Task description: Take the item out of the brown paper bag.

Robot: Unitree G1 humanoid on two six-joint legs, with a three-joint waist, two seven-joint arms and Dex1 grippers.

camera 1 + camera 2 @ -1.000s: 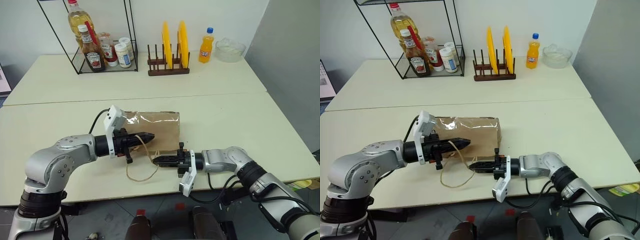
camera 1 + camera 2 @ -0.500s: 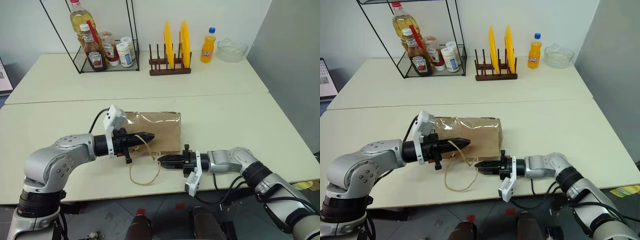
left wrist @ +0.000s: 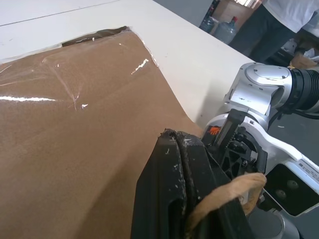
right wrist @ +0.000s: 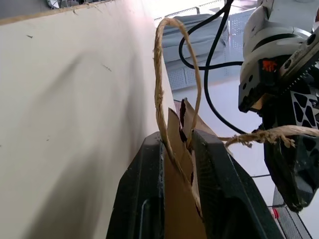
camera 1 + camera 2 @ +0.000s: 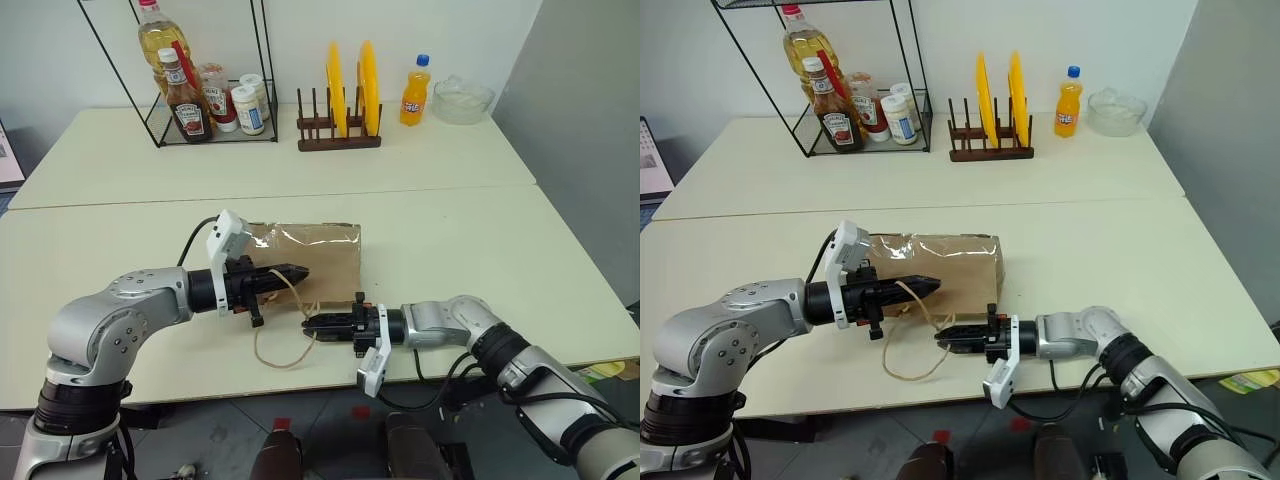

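Opening step: left gripper (image 5: 300, 271) clamped on tan cord handle (image 5: 290, 290), right gripper (image 4: 175, 144) closing around another part of the handle of the creased brown kraft paper bag (image 5: 315, 250) lying flat on table, cola bottle hidden, prob inside; next, spread mouth & reach in.

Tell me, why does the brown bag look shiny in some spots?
In the left wrist view, light bounces off clear tape on the paper bag, making white streaks. In the left eye view, the same shine shows near the bag's far end, beside the left gripper. In the right wrist view, the right gripper, closing around the cord handle, looks big and blurry.
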